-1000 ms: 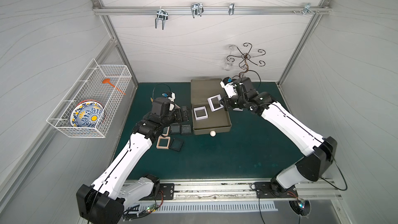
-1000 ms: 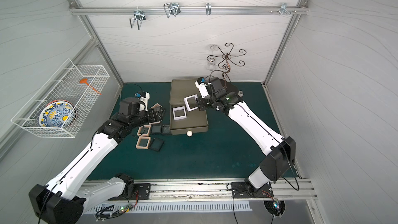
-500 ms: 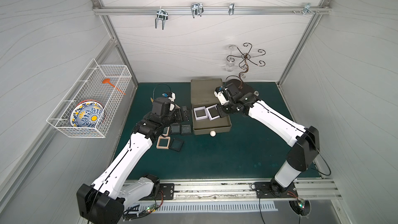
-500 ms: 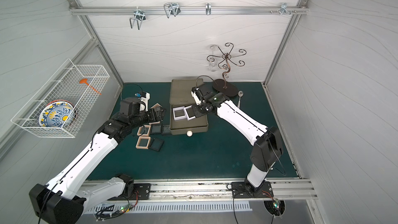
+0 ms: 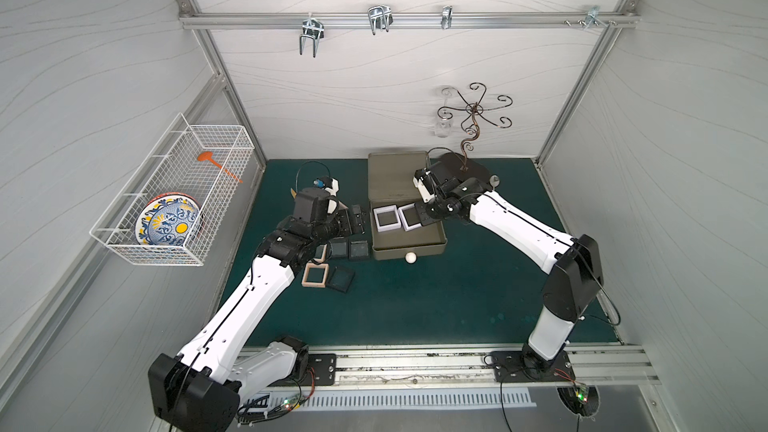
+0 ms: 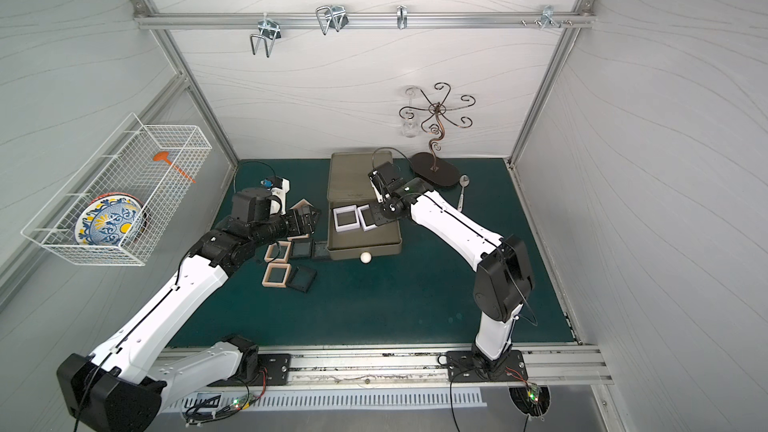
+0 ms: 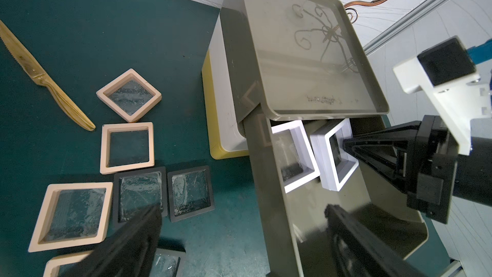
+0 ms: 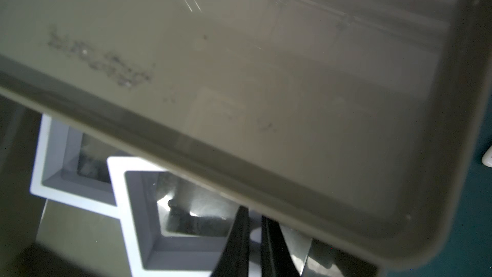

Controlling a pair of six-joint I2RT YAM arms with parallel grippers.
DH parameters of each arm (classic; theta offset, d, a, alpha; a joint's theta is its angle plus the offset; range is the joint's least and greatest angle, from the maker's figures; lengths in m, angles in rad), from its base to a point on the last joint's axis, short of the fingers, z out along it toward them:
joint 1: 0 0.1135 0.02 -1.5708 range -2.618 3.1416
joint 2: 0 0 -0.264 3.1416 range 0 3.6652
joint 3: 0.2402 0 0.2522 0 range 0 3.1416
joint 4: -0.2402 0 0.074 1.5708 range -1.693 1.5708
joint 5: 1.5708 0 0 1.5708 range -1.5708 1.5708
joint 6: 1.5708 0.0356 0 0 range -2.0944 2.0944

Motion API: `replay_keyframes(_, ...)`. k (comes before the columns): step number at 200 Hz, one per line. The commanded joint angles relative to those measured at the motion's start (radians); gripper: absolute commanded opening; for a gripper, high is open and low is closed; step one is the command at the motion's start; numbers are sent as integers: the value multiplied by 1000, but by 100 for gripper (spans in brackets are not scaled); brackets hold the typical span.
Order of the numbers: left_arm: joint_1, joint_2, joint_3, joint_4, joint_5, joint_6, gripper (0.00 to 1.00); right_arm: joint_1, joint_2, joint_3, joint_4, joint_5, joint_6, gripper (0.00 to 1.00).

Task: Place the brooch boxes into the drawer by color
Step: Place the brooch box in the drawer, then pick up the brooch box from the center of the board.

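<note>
Seven brooch boxes (image 7: 72, 214) lie unsorted on the green mat (image 5: 415, 305), left of the drawer (image 5: 395, 176): four beige boxes (image 7: 127, 147) and three black boxes (image 7: 190, 193), clustered, several touching. The left gripper (image 5: 356, 220) hangs over the cluster's far side, just beside the drawer's left wall, jaws spread wide, holding nothing.

Olive top tier (image 5: 409, 252) is pulled out toward the near side, ball knob (image 5: 410, 258) on its front. Inside, at the far end, one white box (image 5: 386, 218) lies flat at left. The second white box (image 7: 319, 155) sits just right of it, tilted, pinched by its frame edge in the clamped right gripper (image 7: 346, 146). Its left edge meets or overlaps the neighbour. Whether it touches the tier floor, cannot tell.

Risks, as judged:
- Released at this tilt, the box may settle propped on the neighbour's frame and jam under the chest top when the tier shuts.
- The thin edge pinch could let it pivot.
- The fingers sit close under the chest's rim, so a straight lift could snag.

Far right: scroll stand (image 5: 473, 118), well apart.
</note>
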Motion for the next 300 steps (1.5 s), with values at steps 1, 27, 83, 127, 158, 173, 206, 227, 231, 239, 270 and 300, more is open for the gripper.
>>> replay_keyframes(1,4,-1,27,12,5,0,100,-3,24,21,28,20,26,3)
replay_keyframes(27,4,-12,26,9,3,4,100,-3,21,12,56,-2,33,24)
replay_keyframes(83,4,-20,18,18,-3,4,100,3,-122,-99,180,-67,11,43)
replay_keyframes(127,4,-24,16,23,-7,2,100,1,-301,-220,284,-136,-44,48)
replay_keyframes(158,2,-1,29,24,46,22,100,-87,-414,-294,342,-169,-18,50)
replay_keyframes(173,-1,6,32,30,87,33,100,-191,-421,-300,331,-232,23,50)
replay_keyframes(206,-37,3,33,29,107,71,100,-405,-329,-232,225,-323,46,56)
replay_keyframes(227,-56,2,33,33,125,90,100,-501,-226,-174,181,-360,57,57)
replay_keyframes(231,-60,2,34,33,127,91,100,-508,-211,-165,175,-360,54,58)
replay_keyframes(239,-64,4,35,33,131,94,100,-523,-166,-140,161,-350,39,58)
replay_keyframes(270,-69,2,35,35,145,101,100,-535,19,-36,123,-266,5,59)
replay_keyframes(300,-71,-13,32,33,137,102,100,-537,212,104,68,-213,-13,56)
